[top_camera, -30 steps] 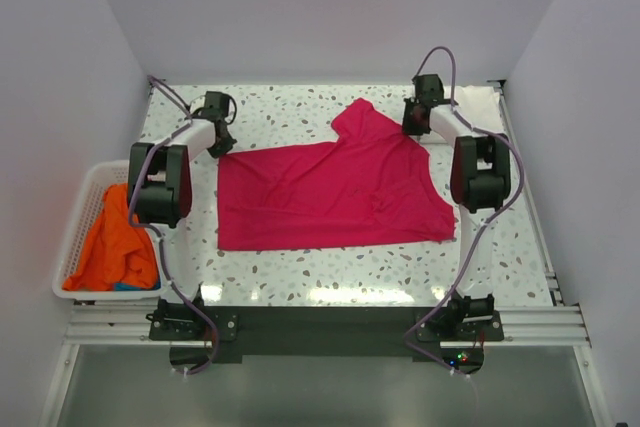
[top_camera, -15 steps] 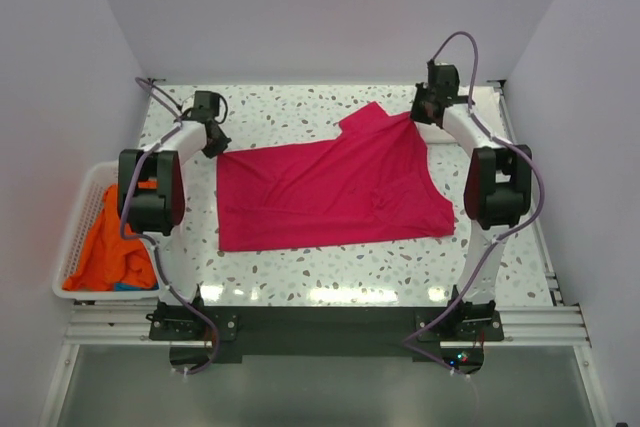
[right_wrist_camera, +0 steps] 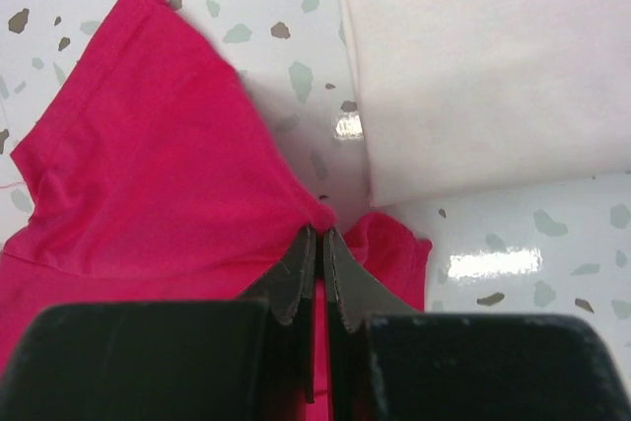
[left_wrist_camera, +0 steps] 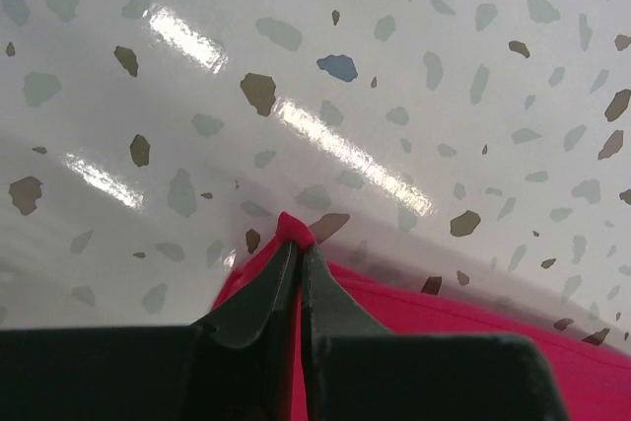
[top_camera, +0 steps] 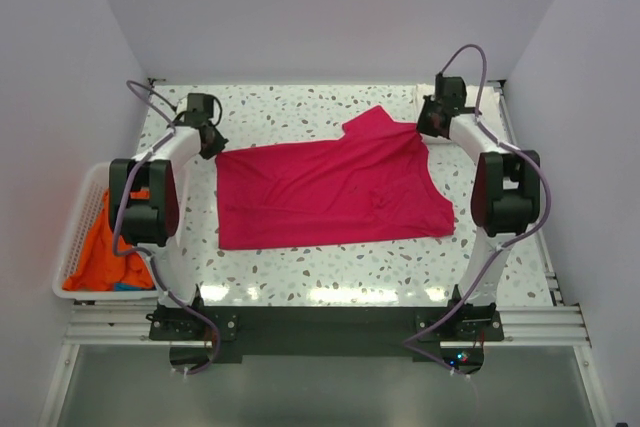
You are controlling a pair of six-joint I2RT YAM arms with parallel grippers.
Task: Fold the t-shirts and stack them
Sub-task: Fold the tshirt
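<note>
A magenta-pink t-shirt [top_camera: 330,187] lies spread across the middle of the speckled table. My left gripper [top_camera: 214,144] is shut on the pink t-shirt's far left corner; a small pinch of pink cloth [left_wrist_camera: 294,231] pokes out past my closed fingertips. My right gripper [top_camera: 424,129] is shut on the same shirt's far right edge [right_wrist_camera: 340,216], beside its sleeve [right_wrist_camera: 128,115]. A white folded t-shirt [right_wrist_camera: 483,66] lies just beyond the right gripper, at the table's far right corner [top_camera: 478,99]. Orange and blue t-shirts [top_camera: 110,247] sit in the basket.
A white slotted basket [top_camera: 78,222] hangs off the table's left edge. Walls close in at the back and both sides. The arms' mounting rail [top_camera: 320,322] runs along the near edge.
Both grippers have risen a little, lifting the pink shirt's far edge with them. The rest of the shirt lies much as before.
</note>
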